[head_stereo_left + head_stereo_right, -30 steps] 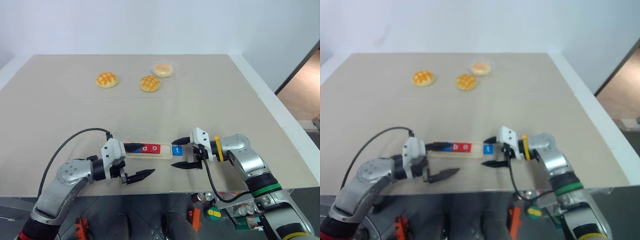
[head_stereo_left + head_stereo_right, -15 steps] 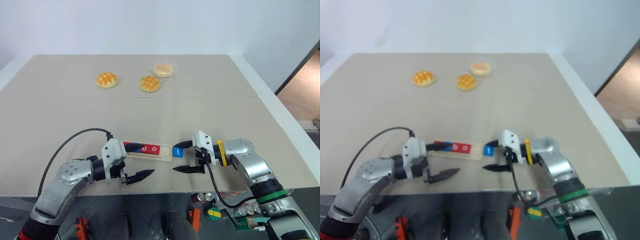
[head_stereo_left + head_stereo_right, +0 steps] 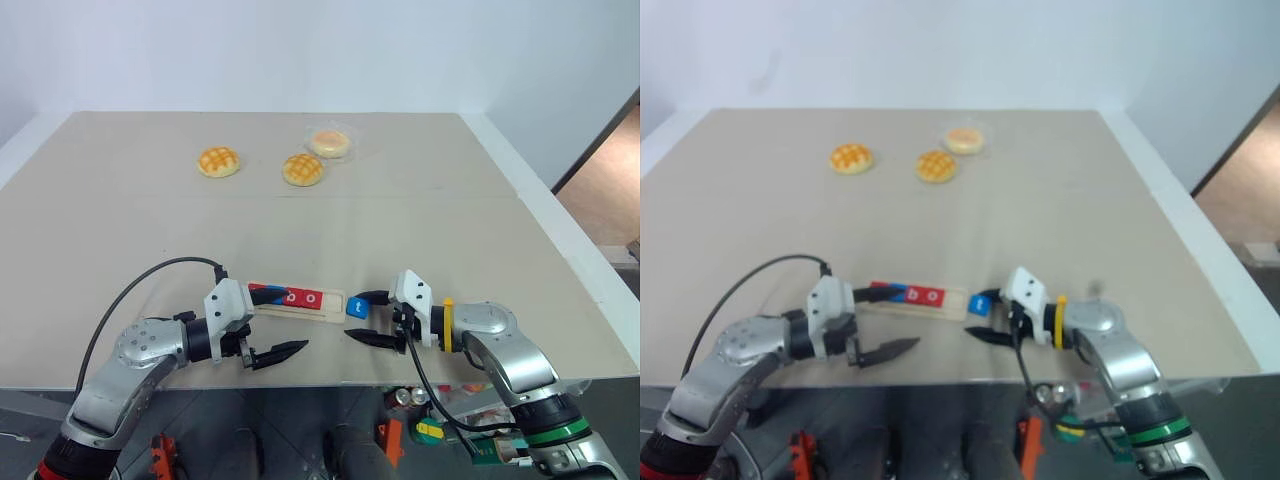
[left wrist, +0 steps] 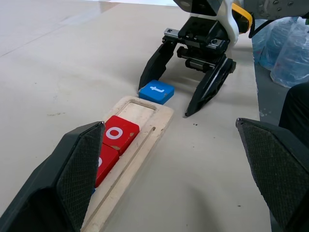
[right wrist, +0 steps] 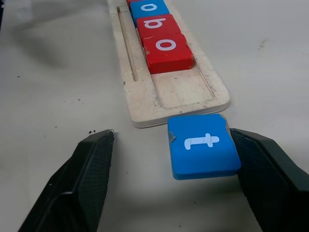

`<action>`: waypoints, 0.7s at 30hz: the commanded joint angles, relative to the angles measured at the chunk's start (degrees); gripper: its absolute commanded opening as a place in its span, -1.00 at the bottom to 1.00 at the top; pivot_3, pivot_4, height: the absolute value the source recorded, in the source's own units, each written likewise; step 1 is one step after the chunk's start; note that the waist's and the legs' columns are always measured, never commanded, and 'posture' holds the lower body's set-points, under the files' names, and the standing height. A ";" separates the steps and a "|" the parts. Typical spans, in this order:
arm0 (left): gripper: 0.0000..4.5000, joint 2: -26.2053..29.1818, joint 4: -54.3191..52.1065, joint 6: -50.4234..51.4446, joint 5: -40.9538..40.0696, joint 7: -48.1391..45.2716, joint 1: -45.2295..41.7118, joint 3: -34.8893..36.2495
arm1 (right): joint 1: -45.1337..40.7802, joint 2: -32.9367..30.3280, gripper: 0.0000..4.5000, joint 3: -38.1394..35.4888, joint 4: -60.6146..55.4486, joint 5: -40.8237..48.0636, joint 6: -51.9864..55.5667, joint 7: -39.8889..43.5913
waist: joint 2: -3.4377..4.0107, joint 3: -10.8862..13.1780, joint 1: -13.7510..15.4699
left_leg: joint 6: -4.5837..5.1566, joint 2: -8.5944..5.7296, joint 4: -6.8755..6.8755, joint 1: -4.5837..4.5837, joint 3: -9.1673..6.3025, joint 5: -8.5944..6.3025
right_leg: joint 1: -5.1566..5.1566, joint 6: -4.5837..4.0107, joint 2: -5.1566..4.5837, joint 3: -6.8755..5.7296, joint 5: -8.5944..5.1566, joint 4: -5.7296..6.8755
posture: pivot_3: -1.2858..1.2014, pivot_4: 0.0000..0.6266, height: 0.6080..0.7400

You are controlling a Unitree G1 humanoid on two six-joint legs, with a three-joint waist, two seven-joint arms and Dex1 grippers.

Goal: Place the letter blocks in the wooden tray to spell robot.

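The small blue square block with a white t [image 5: 204,145] lay on the table, touching the right end of the long pale wooden tray [image 5: 179,100]. The right claw [image 3: 363,317] sat part open around it, one finger touching its side, not lifting it. The left claw [image 3: 281,322] was wide open and empty at the tray's left end.

left end effector [image 3: 272,324]: fingers spread wide, pointing right, low
right end effector [image 3: 367,317]: fingers apart, pointing left, low

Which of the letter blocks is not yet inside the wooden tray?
The blue t block: it lies on the table past the wooden tray end; the others sit in its groove.
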 commanded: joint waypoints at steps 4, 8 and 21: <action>1.00 0.19 -0.24 -0.98 0.07 -0.45 -1.10 0.33 | 2.33 -1.16 0.17 -0.31 -1.92 0.04 3.34 -1.34 | 0.00 0.00 -0.02 | -0.02 0.00 -0.04 0.29 0.02 -0.02 | 0.24 -0.03 0.00 0.01 -0.05 -0.03 | 0.03 -0.52 1.00; 1.00 0.13 0.01 -0.95 0.22 -0.37 -1.27 0.35 | 2.36 -1.41 0.17 -0.55 -2.20 -0.14 3.71 -1.83 | 0.00 0.00 -0.01 | -0.02 0.00 -0.04 0.30 0.02 -0.02 | 0.26 -0.04 -0.02 0.02 -0.06 -0.03 | 0.03 -0.52 1.00; 1.00 0.06 0.28 -1.09 0.93 -0.25 -1.35 0.39 | 4.14 -0.54 -0.45 -2.61 -6.01 0.44 6.56 -8.08 | -0.01 0.01 -0.01 | -0.03 -0.01 -0.07 0.29 0.03 -0.02 | 0.25 -0.04 -0.03 0.04 -0.08 -0.06 | 0.03 -0.52 1.00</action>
